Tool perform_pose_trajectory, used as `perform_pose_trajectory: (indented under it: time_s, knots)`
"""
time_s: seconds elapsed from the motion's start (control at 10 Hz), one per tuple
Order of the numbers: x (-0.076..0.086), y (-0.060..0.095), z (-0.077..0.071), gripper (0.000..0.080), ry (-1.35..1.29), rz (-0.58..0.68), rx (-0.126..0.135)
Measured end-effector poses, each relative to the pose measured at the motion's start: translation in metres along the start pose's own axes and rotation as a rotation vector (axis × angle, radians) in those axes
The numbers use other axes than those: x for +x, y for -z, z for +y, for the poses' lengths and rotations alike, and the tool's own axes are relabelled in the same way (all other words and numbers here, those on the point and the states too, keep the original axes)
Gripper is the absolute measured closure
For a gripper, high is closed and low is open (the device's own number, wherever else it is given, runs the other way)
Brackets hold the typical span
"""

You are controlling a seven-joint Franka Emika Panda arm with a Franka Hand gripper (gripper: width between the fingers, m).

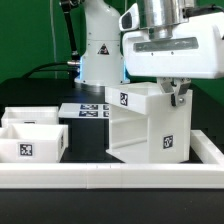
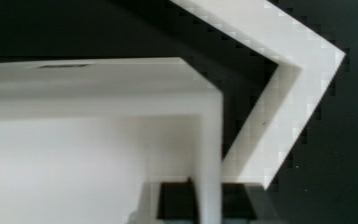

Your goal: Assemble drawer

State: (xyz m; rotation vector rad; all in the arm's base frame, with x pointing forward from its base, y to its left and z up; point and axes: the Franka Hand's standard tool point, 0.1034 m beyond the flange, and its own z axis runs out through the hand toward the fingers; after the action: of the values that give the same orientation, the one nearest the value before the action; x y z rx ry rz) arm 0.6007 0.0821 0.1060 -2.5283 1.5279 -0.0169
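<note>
Two white parts matter to us: the drawer (image 1: 30, 143) and the tall housing (image 1: 146, 128). We see the drawer sitting low on the bench (image 1: 92, 136) at the exterior view's left. It is well apart from the housing, and its square marker faces the camera.

Our gripper (image 1: 178, 94) is pinched narrow on the top edge of one housing wall. In the wrist view the thin wall (image 2: 208, 150) runs right between the two dark fingers (image 2: 172, 200), so we think the hold is good.

We think the step now is moving the housing so its open side faces the drawer. To do it well, we should go slowly, hold the wall straight in the pinch, and steer clear of the white rail (image 2: 286, 60) round the bench. We should set the housing flat before letting go.
</note>
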Motion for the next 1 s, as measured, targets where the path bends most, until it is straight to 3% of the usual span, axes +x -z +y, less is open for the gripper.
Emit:
perform_pose_trajectory:
  time_s: [0.2, 0.6, 1.0]
  knots:
    - [0.005, 0.000, 0.002, 0.0760, -0.234, -0.033, 0.020]
    - [0.009, -0.006, 0.003, 0.0760, -0.517, -0.076, 0.024]
    - [0.001, -0.011, -0.029, 0.0760, -0.471, -0.101, 0.020]
